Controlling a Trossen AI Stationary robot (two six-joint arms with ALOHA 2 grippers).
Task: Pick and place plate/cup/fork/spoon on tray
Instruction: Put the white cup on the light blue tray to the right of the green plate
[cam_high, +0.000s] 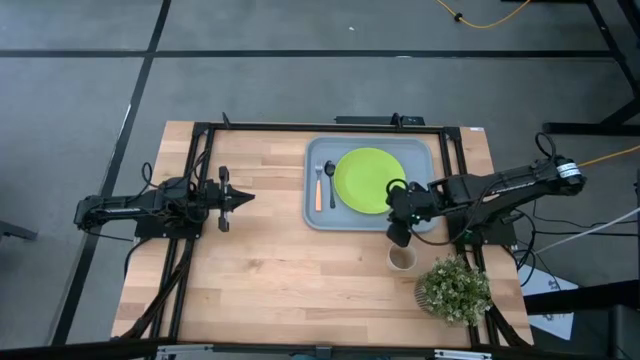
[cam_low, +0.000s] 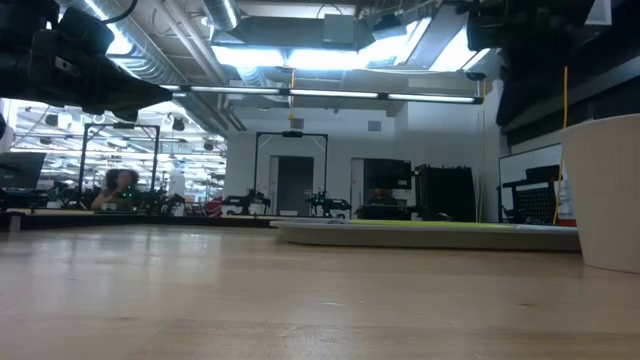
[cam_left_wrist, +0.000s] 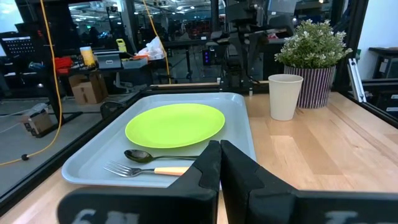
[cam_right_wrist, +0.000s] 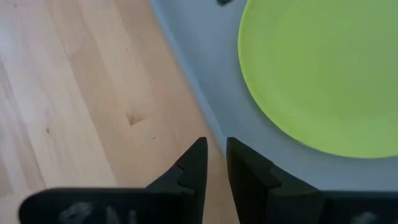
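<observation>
Taking the tray (cam_high: 372, 218) as the landmark and working outward from the near edge of the table, the bushy potted plant (cam_high: 455, 288) is standing closest to the front, off the tray's near right corner, and the cup (cam_high: 402, 259) is sitting upright on the bare wood just beyond it, just beside the tray's near rim and not yet on the tray. Directly past the cup, the right gripper (cam_high: 398, 236) is hanging over the tray's near right edge, right at the rim; its fingers are standing slightly apart with only table and rim showing between them, so it is gripping nothing. On the tray itself the plate (cam_high: 369, 180) is lying flat in the middle, with the spoon (cam_high: 330, 181) and then the fork (cam_high: 318, 187) lying side by side on the tray floor to the plate's left, none of them touching the gripper. Well away from the tray's left side, the left gripper (cam_high: 244, 196) is waiting over the table with its fingers clenched together and empty, pointing toward the tray. Judging from this layout, three of the four items are already placed and the cup is the step in hand. The next move is probably calling for the right gripper to swing toward the near side, open wider than the cup's rim, come down around its wall, then lift it over the raised rim onto the free tray floor beside the plate, while avoiding the plant.
</observation>
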